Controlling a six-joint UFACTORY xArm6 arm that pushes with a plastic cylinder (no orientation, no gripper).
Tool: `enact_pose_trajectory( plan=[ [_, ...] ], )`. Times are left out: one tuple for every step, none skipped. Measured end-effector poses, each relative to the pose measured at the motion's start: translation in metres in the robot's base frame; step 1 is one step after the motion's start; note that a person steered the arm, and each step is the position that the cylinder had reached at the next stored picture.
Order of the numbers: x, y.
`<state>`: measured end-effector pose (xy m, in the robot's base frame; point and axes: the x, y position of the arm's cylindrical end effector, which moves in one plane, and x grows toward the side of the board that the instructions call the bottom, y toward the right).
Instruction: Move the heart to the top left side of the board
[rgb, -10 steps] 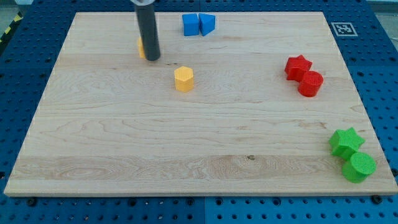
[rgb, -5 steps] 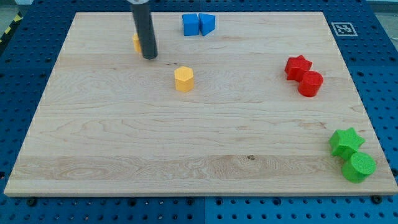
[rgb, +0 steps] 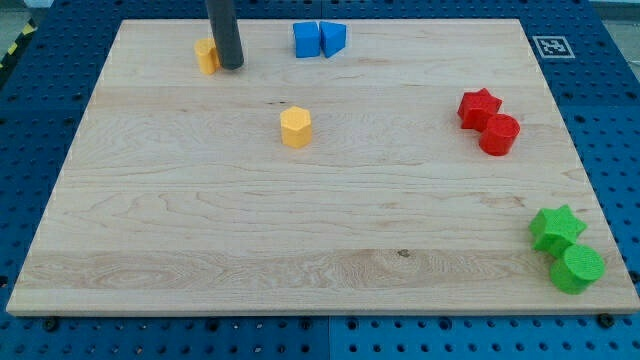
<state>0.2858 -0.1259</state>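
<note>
The tip (rgb: 231, 66), no jaws on it, has shoved the yellow heart (rgb: 206, 56) up-left, toward but still well short of the surface's (rgb: 300, 220) top-left corner.

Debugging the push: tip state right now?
No gripper; my tip is down on the board, against the right side of the yellow block, holding nothing.

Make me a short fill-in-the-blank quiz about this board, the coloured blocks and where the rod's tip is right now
1. My tip rests just to the view's ____ of the small yellow block.
2. The two blue blocks sit at the view's ____ edge of the board.
3. The red star sits beside a red ____.
4. The blocks in the bottom right corner are ____.

Missing words: right; top; cylinder; green
</note>
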Motion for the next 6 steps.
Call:
enact_pose_trajectory(
  plan=[
    [0.019, 0.001],
    [0.02, 0.001],
    [0.007, 0.0],
    [-0.011, -0.011],
    [-0.013, -0.016],
    [0.005, -0.016]
  ],
)
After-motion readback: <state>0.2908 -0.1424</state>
